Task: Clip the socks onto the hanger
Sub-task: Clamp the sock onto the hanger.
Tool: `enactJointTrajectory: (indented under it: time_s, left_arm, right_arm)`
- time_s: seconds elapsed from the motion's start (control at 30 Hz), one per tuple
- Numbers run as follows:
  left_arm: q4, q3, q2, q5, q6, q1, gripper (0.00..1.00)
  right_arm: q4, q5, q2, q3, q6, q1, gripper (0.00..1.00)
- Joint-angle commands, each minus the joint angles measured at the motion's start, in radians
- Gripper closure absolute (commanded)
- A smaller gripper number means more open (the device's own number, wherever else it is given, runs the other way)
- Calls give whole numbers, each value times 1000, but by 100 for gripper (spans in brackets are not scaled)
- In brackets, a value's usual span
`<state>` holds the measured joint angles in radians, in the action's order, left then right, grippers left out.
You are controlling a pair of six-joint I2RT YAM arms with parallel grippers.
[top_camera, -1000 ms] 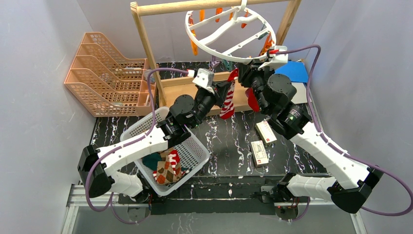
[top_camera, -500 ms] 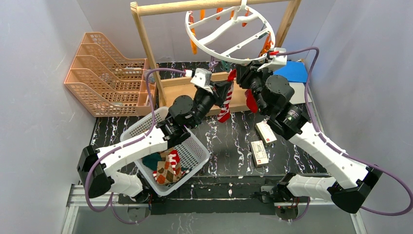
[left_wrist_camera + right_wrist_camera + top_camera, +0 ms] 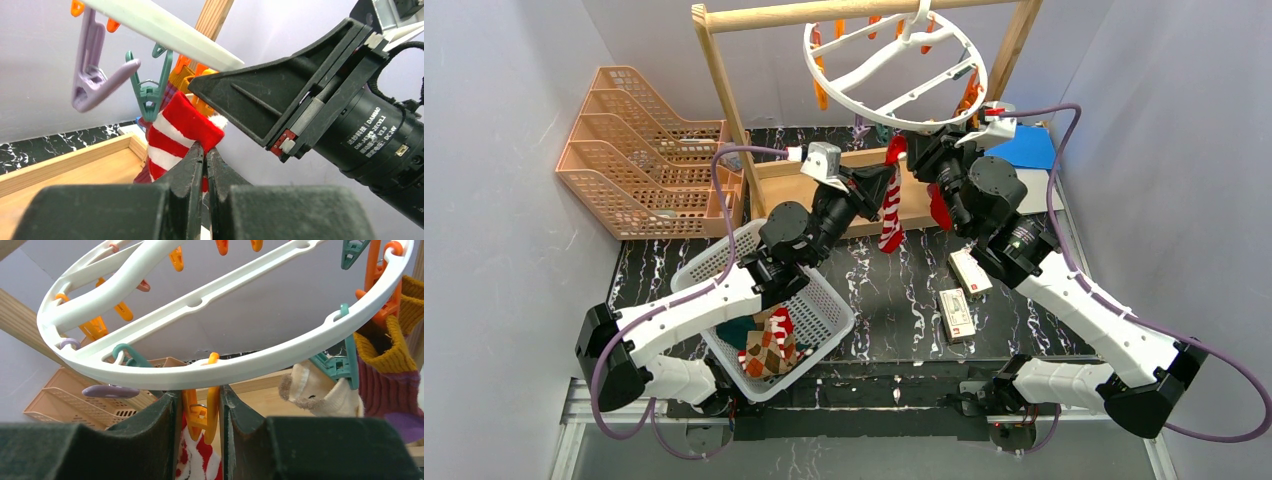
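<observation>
The white ring hanger (image 3: 210, 371) hangs from the wooden rack, its near rim (image 3: 808, 55) just above both grippers. My left gripper (image 3: 205, 147) is shut on the cuff of a red-and-white striped sock (image 3: 175, 132), which dangles below it (image 3: 891, 215). My right gripper (image 3: 199, 392) is shut on the handles of an orange clip (image 3: 210, 410) under the rim, with the striped sock's top right beneath the clip's mouth. A maroon sock with an orange cuff (image 3: 380, 375) and a cream sock (image 3: 320, 392) hang from clips at the right. More socks, one argyle (image 3: 769, 350), lie in the white basket (image 3: 834, 300).
The wooden rack's post (image 3: 724, 80) stands left of the ring. Peach stacked trays (image 3: 639, 150) fill the far left. Two small boxes (image 3: 969, 270) (image 3: 956, 315) lie on the black marbled table under the right arm. A blue sheet (image 3: 1029, 145) lies at the back right.
My left gripper has lifted the striped sock up and a little left, bringing its cuff closer under the ring. The right gripper has barely shifted at the clip.
</observation>
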<state>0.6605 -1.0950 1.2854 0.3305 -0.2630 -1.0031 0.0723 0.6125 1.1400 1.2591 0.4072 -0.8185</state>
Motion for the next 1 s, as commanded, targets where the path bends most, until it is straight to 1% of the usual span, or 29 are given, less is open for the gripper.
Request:
enactJointTrajectory:
  time_s: [0.0, 0.23, 0.43, 0.73, 0.97]
  left_arm:
    - [54, 15, -40, 18, -38, 4, 100]
    - [32, 60, -72, 76, -29, 4, 100]
    - [21, 91, -90, 77, -75, 4, 100]
    - [22, 73, -73, 26, -142, 4, 100]
    - [19, 60, -55, -11, -181, 4, 100]
  right_arm:
    - [58, -18, -26, 0, 68, 1, 99]
    - [35, -1, -64, -12, 49, 1, 99]
    - [38, -2, -94, -27, 18, 1, 99]
    - [95, -30, -91, -50, 7, 1, 99]
    - [107, -33, -85, -46, 6, 2, 99]
